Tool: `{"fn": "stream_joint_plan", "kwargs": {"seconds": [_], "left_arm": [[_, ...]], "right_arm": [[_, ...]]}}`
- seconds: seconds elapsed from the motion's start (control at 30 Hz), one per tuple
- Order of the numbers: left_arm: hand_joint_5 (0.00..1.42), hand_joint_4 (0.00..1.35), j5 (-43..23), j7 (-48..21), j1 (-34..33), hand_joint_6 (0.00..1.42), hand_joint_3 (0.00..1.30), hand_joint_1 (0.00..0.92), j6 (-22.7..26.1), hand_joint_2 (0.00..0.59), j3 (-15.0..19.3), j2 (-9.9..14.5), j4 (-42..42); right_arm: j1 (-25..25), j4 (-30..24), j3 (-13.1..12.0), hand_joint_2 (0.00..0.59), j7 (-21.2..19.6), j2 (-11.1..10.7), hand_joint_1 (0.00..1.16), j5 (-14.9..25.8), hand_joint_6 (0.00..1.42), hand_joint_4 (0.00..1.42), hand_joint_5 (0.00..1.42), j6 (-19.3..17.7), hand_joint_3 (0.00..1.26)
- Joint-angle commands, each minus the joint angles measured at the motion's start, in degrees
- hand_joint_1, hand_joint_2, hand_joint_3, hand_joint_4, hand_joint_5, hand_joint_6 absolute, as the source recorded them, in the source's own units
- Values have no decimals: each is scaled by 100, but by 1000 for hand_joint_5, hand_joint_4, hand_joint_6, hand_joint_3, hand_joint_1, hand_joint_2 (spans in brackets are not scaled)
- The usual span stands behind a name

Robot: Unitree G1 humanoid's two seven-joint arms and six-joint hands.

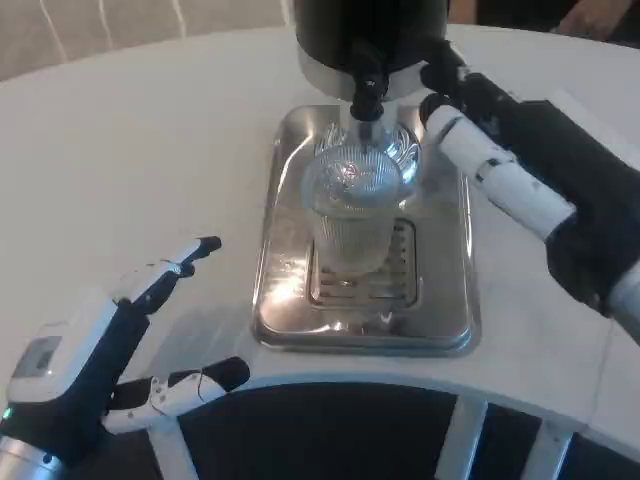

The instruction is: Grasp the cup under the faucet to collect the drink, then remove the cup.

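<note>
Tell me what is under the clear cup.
The cup stands on the slotted grate of a steel drip tray, directly below the black faucet. The grate part beneath its base is hidden, and any liquid in the tray cannot be seen.

Bright overhead light, harsh glare on steel tray (450, 300), slight blur.

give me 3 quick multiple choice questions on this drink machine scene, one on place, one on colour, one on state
1. Where does the cup stand?
A. on the metal tray under the faucet
B. on the bare table
C. in the left hand

2. What colour is the tray?
A. red
B. silver
C. blue

3. What is the left hand doing?
A. gripping the cup
B. pressing the faucet
C. holding nothing, fingers apart

Answers: 1 A, the cup sits on the tray's grate below the faucet. 2 B, it shines like steel. 3 C, it is apart from the tray.
</note>
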Motion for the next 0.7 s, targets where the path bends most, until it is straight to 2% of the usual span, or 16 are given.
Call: {"fn": "stream_joint_plan", "kwargs": {"seconds": [0.03, 0.23, 0.53, 0.7], "left_arm": [[250, 167, -68, -126, 204, 310, 191, 72, 130, 89, 133, -36, -216], [250, 167, -88, -161, 352, 310, 191, 72, 168, 89, 208, -84, -413], [251, 167, -123, -190, 508, 311, 199, 72, 226, 90, 302, -130, -556], [251, 167, -163, -221, 594, 311, 199, 72, 253, 90, 352, -132, -626]], "right_arm": [[-237, 56, -38, 586, -303, -231, 214, 592, 74, 0, 0, 296, 0], [-614, 248, 88, 585, -633, -601, 190, 1315, 78, 0, 0, 551, 0], [-909, 373, 231, 584, -942, -1073, 128, 2113, 78, 0, 0, 832, 0], [-1053, 341, 471, 559, -1071, -1398, 77, 2491, 78, 0, 0, 866, 0]]}}
